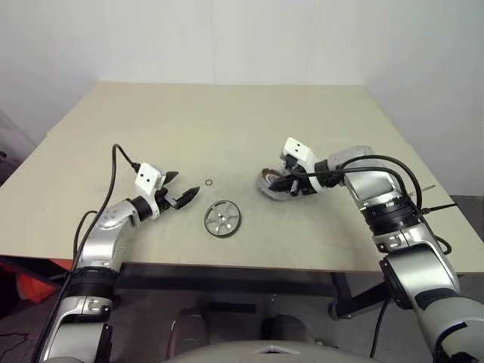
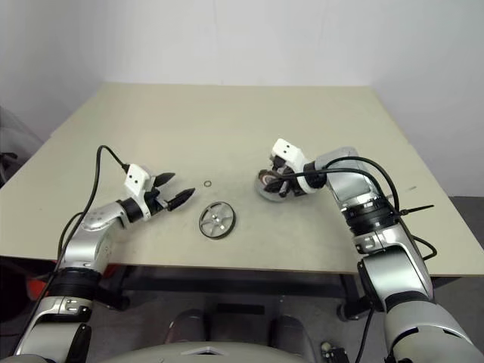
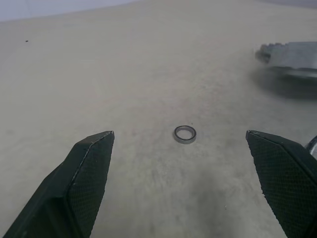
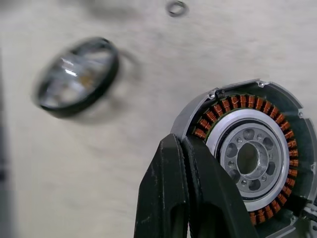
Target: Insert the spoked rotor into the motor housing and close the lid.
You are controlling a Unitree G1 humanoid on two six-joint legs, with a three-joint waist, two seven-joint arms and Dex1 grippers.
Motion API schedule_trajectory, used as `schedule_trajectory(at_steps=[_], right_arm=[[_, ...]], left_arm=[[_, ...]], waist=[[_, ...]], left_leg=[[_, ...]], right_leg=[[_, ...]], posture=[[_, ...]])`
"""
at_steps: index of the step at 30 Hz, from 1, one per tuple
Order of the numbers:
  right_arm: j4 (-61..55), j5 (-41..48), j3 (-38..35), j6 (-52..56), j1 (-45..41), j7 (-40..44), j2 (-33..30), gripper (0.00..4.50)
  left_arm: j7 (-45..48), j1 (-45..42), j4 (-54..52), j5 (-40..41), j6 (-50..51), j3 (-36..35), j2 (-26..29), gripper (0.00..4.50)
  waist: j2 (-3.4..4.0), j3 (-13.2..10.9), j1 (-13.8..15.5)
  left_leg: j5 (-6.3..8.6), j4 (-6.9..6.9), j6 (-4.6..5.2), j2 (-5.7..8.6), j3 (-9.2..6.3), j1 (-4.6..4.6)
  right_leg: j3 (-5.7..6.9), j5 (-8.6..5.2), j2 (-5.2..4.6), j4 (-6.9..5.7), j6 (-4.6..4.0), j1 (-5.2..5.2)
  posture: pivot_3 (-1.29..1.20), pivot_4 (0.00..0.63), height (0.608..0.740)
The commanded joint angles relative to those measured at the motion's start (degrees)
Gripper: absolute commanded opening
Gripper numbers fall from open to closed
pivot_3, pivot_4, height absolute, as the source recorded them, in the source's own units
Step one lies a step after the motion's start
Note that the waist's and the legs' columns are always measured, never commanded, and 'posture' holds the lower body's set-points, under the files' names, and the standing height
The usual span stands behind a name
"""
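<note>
The spoked rotor (image 1: 223, 218) lies flat on the table near the front edge, between my two arms. It also shows in the right wrist view as a dark wheel (image 4: 77, 77). My right gripper (image 1: 290, 186) is shut on the rim of the motor housing (image 4: 252, 158) and holds it tilted off the table, its copper windings and hub facing the wrist camera. From the left wrist the housing (image 3: 292, 54) hangs above its shadow. My left gripper (image 1: 184, 190) stands open just left of the rotor, nothing between its fingers (image 3: 84, 173). The lid is hidden.
A tiny loose metal ring (image 1: 208, 181) lies on the table just beyond my left gripper, also seen as a ring (image 3: 184, 134) ahead of its fingers. The beige table (image 1: 227, 121) stretches bare behind. Its front edge runs close below the rotor.
</note>
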State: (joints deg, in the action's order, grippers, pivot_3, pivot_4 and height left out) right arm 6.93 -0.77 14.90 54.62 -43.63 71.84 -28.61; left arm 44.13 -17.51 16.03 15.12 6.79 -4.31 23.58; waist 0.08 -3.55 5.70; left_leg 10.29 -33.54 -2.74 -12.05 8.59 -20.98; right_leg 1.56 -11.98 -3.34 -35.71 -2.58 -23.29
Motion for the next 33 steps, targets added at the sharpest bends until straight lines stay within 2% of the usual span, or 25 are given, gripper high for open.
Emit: schedule_trajectory(at_steps=[1, 4, 11, 14, 22, 32, 33], right_arm=[[-7.60, 3.37, 0.16, 8.55, 0.62, -3.89, 1.18, 0.02], [-8.04, 4.25, 1.27, 11.46, 1.47, -7.93, 2.88, 0.02], [0.00, 5.03, 1.16, 10.62, -0.51, -16.69, 6.63, 0.02], [1.24, 7.57, -0.21, 12.56, -3.13, -17.96, 8.42, 0.02], [6.47, 11.39, -3.41, 15.35, -8.50, -23.09, 12.90, 0.02], [8.55, 12.92, -3.88, 15.31, -7.98, -28.46, 16.50, 0.02], [8.65, 13.15, -4.18, 15.39, -7.96, -28.90, 16.68, 0.20]], left_arm=[[-0.08, -1.10, -0.26, -0.02, -1.17, -0.42, 0.39, 4.50], [0.08, -1.32, 0.13, -0.16, -1.32, -0.47, 0.69, 4.50], [-0.03, -0.67, -0.61, -0.13, -1.29, -0.74, 0.97, 4.50], [-0.12, 0.35, -1.52, -0.05, -1.17, -0.85, 1.10, 4.50], [-0.57, 2.10, -3.45, 0.01, -0.69, -0.58, 0.91, 4.50], [-0.83, 2.27, -3.98, 0.11, -0.16, -0.76, 1.41, 4.50], [-0.81, 2.20, -3.93, 0.12, -0.12, -0.77, 1.46, 4.50]], waist=[[0.00, 0.00, 0.03], [0.00, 0.00, 0.09], [0.00, 0.00, 0.01], [0.00, 0.00, -0.19], [-0.01, -0.01, -0.15], [-0.01, 0.00, -0.18], [-0.01, -0.01, -0.19]], left_leg=[[-0.01, 0.02, -0.01, 0.00, 0.00, 0.02], [-0.03, 0.10, -0.05, 0.03, 0.00, 0.04], [-0.09, 0.19, -0.16, 0.06, 0.00, 0.15], [-0.16, 0.20, -0.27, 0.07, 0.00, 0.32], [-0.29, 0.40, -0.51, 0.07, -0.01, 0.51], [-0.30, 0.53, -0.53, 0.08, -0.01, 0.30], [-0.29, 0.53, -0.52, 0.08, 0.00, 0.30]], right_leg=[[0.00, 0.00, 0.00, 0.00, 0.00, 0.01], [-0.01, 0.00, -0.01, 0.01, 0.00, 0.01], [-0.03, 0.00, -0.02, 0.02, 0.01, 0.07], [-0.07, -0.21, -0.01, 0.00, 0.37, 0.13], [-0.09, -0.23, 0.00, -0.02, 0.40, 0.14], [-0.08, -0.02, 0.03, 0.04, -0.04, -0.02], [-0.08, -0.02, 0.03, 0.04, -0.04, -0.02]], posture=[[0.00, 0.000, 0.740], [0.00, 0.000, 0.740], [0.00, 0.000, 0.740], [0.00, 0.000, 0.740], [0.00, 0.000, 0.740], [0.00, 0.000, 0.740], [0.00, 0.000, 0.740]])
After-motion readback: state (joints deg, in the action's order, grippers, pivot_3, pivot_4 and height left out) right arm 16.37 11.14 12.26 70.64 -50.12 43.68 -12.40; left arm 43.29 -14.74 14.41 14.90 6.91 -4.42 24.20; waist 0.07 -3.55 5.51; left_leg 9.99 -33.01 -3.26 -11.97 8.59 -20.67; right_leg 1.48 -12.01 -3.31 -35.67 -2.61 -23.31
